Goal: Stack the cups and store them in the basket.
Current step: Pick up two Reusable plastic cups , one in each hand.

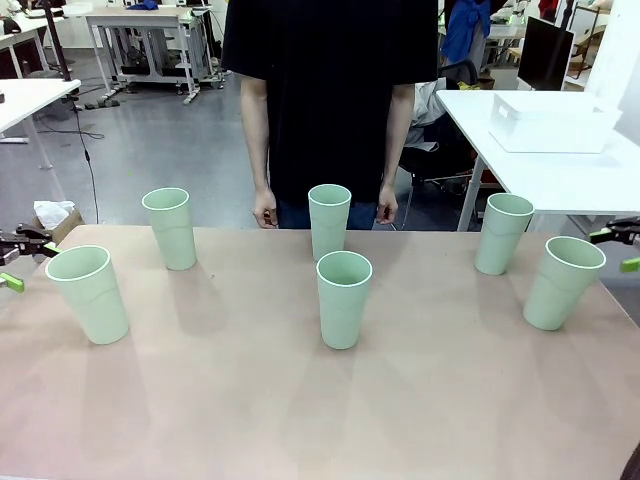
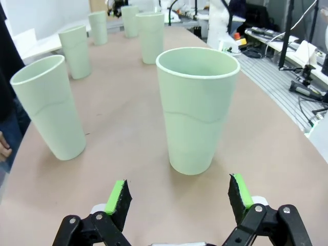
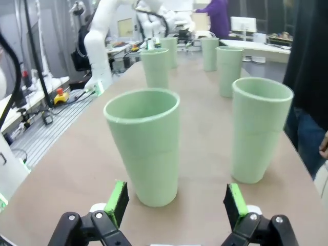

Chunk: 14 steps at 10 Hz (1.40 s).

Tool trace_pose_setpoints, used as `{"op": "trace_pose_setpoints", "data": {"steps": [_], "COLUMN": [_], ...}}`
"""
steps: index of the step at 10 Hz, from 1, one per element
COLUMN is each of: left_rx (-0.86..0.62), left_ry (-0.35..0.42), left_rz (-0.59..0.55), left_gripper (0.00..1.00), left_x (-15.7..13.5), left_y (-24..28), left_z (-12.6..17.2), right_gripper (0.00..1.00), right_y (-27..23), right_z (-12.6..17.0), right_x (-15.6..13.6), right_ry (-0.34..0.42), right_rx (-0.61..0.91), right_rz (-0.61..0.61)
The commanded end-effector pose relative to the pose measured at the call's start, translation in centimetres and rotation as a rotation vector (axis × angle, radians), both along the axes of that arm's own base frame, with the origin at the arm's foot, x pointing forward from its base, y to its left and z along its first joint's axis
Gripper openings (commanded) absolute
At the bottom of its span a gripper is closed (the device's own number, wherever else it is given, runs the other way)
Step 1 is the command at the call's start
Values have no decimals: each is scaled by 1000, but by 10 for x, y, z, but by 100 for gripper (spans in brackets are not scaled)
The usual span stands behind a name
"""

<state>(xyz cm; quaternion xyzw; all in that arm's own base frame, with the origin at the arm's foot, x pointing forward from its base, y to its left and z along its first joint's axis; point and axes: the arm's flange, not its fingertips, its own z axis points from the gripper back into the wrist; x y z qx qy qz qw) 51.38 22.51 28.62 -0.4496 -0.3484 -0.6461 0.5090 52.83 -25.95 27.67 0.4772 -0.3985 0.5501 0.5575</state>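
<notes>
1. The left gripper (image 2: 179, 193) sits low and level at the left edge of the bench (image 1: 230, 400). Its fingers are spread wide and hold nothing. The near-left cup (image 2: 197, 110) stands just ahead of it, untouched.
2. The right gripper (image 3: 176, 199) takes the same pose at the right edge, fingers apart and empty, facing the near-right cup (image 3: 146, 146).
3. The near-middle cup (image 1: 344, 298) stands upright between them, well apart from both.
4. The far-left cup (image 1: 170, 228), far-middle cup (image 1: 329, 220) and far-right cup (image 1: 502, 233) stand singly in a row, none nested.
5. A person (image 1: 330, 90) stands beyond the far edge, arms straight down, hands (image 1: 265, 210) loosely curled.
6. The basket (image 1: 550, 125) rests on a white table (image 1: 560, 175) at far right, off the bench.
</notes>
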Motion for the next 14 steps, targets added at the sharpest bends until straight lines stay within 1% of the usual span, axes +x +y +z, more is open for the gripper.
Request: {"op": "trace_pose_setpoints", "data": {"steps": [1, 2, 4, 5, 6, 8, 11, 14], "left_rx": [-48, -69, -92, -111, -134, -141, -169, -195], "left_ry": [-21, -16, 1, -1, -3, -1, 17, 21], "left_rz": [-55, -67, -86, -93, -96, -89, -95, -105], "left_gripper": [100, 100, 100, 100, 100, 100, 100, 100], "left_x": [-4, -5, -9, -10, -13, -17, -20, -20], "left_y": [1, -2, -9, -11, -14, -15, -17, -19], "left_z": [-1, -4, -15, -18, -20, -27, -32, -34], "right_gripper": [100, 100, 100, 100, 100, 100, 100, 100], "right_y": [-5, 0, 10, 15, 18, 23, 29, 36], "right_z": [-12, -21, -39, -44, -47, -51, -50, -49], "right_x": [-4, -6, -6, -6, -6, -4, -6, -8], "right_ry": [-74, -91, -67, -70, -64, -24, 5, 1], "right_rx": [8, 19, 45, 69, 110, 151, 210, 238], "right_rz": [82, 96, 123, 128, 118, 91, 67, 59]}}
